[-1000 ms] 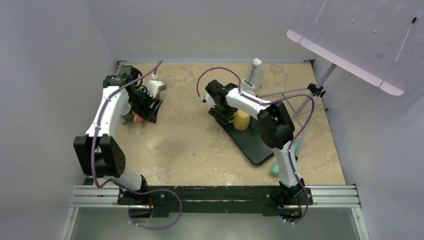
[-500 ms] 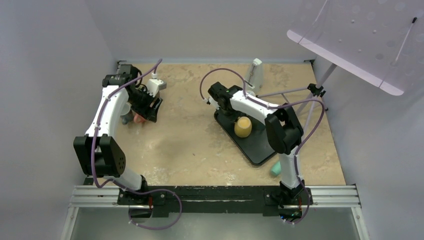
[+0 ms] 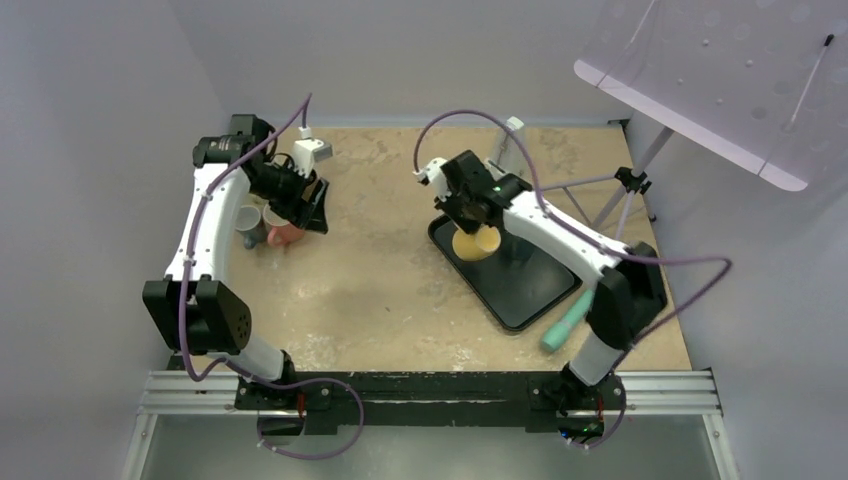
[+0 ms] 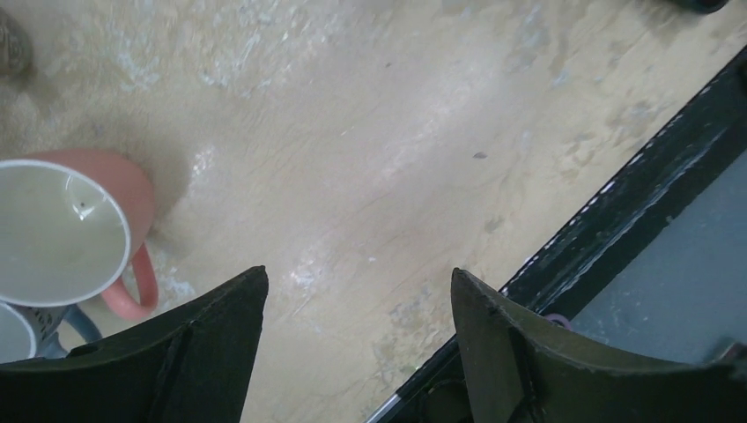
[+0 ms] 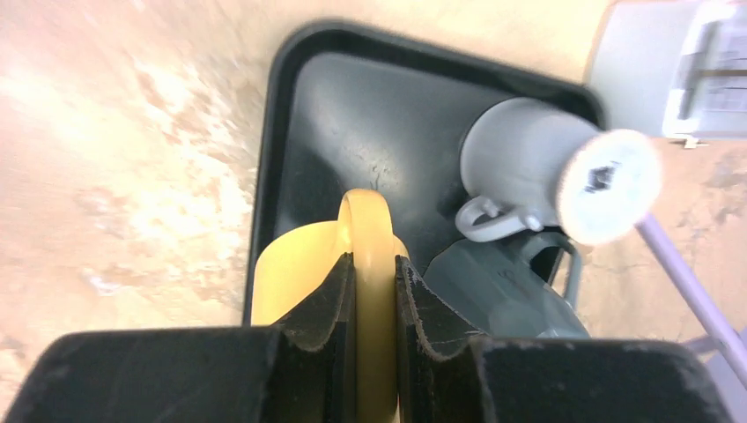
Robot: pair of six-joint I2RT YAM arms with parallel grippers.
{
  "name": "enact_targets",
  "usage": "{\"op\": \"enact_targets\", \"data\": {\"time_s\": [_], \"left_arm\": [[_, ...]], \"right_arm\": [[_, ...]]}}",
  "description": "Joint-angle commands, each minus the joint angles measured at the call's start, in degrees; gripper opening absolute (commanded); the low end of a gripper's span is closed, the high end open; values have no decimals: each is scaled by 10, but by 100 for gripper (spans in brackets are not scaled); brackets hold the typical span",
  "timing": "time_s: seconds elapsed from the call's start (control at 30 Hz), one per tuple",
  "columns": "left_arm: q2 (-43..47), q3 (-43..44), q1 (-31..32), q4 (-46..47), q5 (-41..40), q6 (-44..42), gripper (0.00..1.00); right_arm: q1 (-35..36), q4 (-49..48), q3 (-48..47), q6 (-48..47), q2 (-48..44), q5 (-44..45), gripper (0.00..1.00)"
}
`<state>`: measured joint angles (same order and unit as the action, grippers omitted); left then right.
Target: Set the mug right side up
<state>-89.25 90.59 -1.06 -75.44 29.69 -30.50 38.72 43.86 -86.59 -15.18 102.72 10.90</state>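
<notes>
Jaws of the right gripper [image 5: 373, 264] are clenched on the loop handle [image 5: 370, 220] of the glossy yellow ceramic mug [image 5: 295, 264], one pad on each side. The mug hangs over the far-left end of the black plastic tray [image 5: 352, 123].

For the flip I'd roll the wrist slowly and keep the squeeze firm, because a thin handle can pivot between the pads and let the body swing. Then set the base flat on bare tray, clear of the light grey mug [image 5: 515, 159] just beside it by the tray's far edge.

The left gripper [image 4: 357, 291] is spread wide with nothing in it. It hangs over the tan table [image 4: 396, 132], near a pink mug with a white inside [image 4: 123, 189] that stands mouth up by the table's left edge.

Hard to call which way the yellow mug's mouth faces. The wrist view crops its body, and the top view shows it lying sideways, with a round end facing right. A darker grey shape next to the grey mug is too blurry to name.
</notes>
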Motion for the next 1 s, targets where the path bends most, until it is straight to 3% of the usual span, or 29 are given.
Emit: {"op": "enact_targets", "data": {"time_s": [0.0,0.2,0.3,0.37,0.47,0.6,0.97], "left_arm": [[18,68,6,-30,134,36,80],[12,124,60,-64,303,60,87],[21,129,77,-10,384,153,90],[35,111,91,77,410,236,90],[69,67,115,218,410,356,84],[103,22,128,384,433,486,78],[98,9,175,420,442,521,75]], "right_arm": [[3,-139,77,43,-166,-31,0],[3,-226,121,118,-301,-114,0],[4,-341,155,197,-374,-149,0],[3,-423,182,252,-410,-166,0],[5,-526,212,328,-431,-196,0],[21,-528,183,333,-409,-207,0],[36,-580,143,368,-374,-244,0]]}}
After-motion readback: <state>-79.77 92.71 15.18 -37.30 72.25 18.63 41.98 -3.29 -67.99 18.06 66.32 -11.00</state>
